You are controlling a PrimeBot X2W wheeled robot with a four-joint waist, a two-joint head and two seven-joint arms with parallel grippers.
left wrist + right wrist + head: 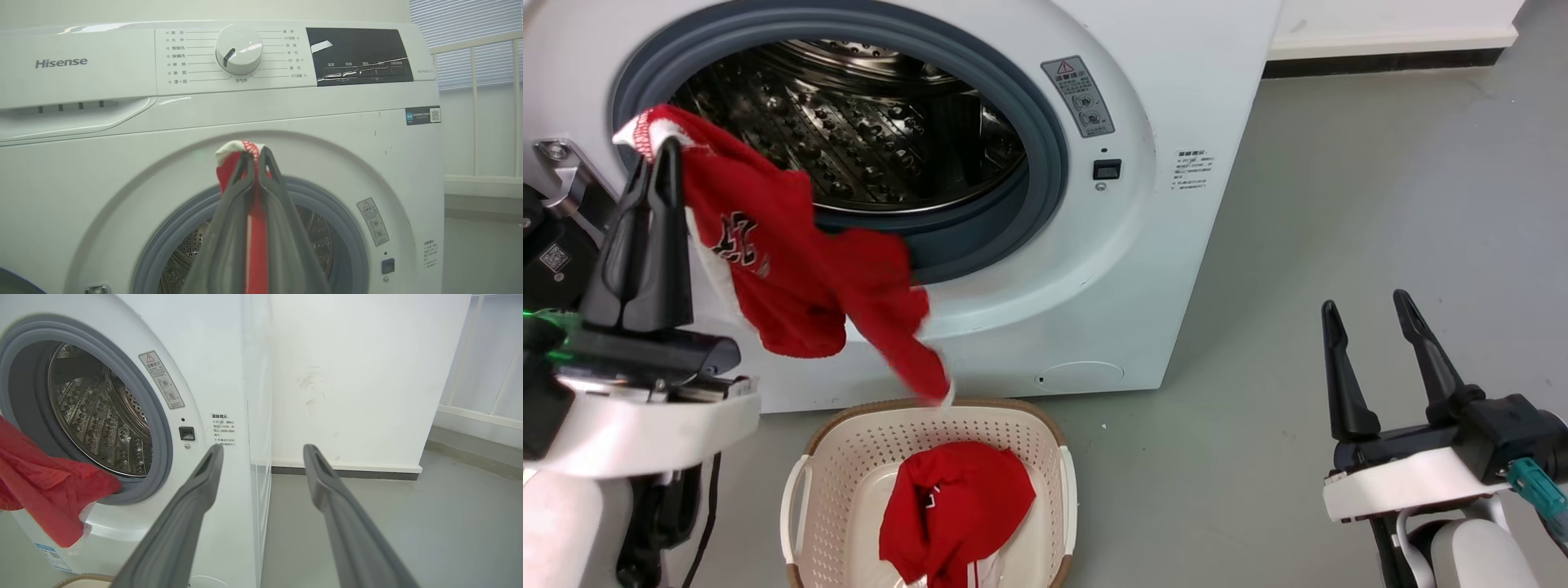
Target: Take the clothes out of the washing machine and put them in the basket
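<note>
Washing machine (1176, 122) stands at the far side of the work area with its porthole open; the part of the drum (849, 122) in view is bare perforated steel. Basket (849, 457) sits on the floor directly in front of the machine, below the porthole, with one red garment (956, 498) already lying in it. A second red garment (784, 269) hangs in the air before the porthole's lower left. It is pinched at its white-trimmed edge by the left gripper (663, 155), whose fingers are pressed together on the cloth and point upward. Long axis of this garment runs from the fingertips down and toward the robot's right. Its lowest tip points at the basket's far rim; whether it touches the rim or hangs just above cannot be told. Basket centre therefore lies below the left gripper, toward the robot's right and nearer the robot. Left arm is the nearer and the loaded one; the likely next move is a shift over the basket before release. Right gripper (1365, 299) stands well apart at the right, fingers spread, empty.
</note>
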